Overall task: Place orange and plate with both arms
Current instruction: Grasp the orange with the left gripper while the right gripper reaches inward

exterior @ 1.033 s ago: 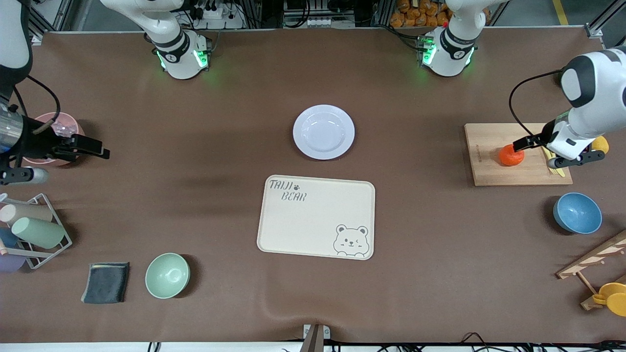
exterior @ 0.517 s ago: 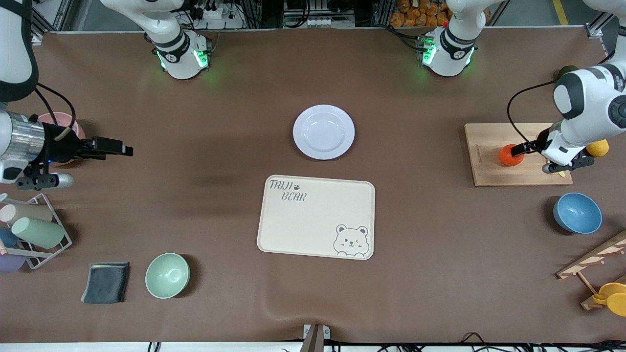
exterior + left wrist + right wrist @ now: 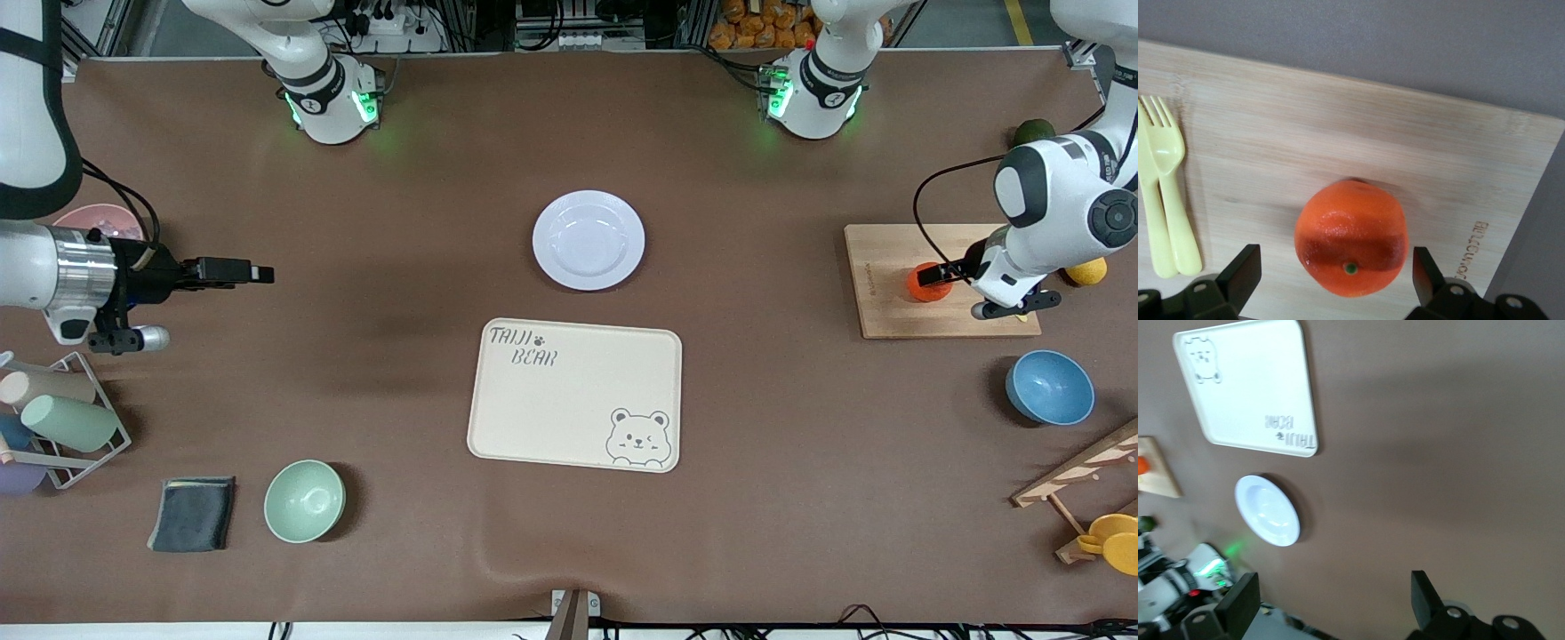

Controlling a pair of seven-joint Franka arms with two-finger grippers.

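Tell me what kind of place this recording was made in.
Probably a robotics lab bench staged as a kitchen table: brown mat with arm bases bolted on, aluminium framing and cables along its edge, tableware like the plate and bear tray.

glossy plate (image 3: 589,240), wooden board (image 3: 889,302), dimpled orange (image 3: 1351,237)

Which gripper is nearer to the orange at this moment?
Left. The left gripper is open right at the orange on the cutting board. The right gripper, also open, is over bare table toward the right arm's end.
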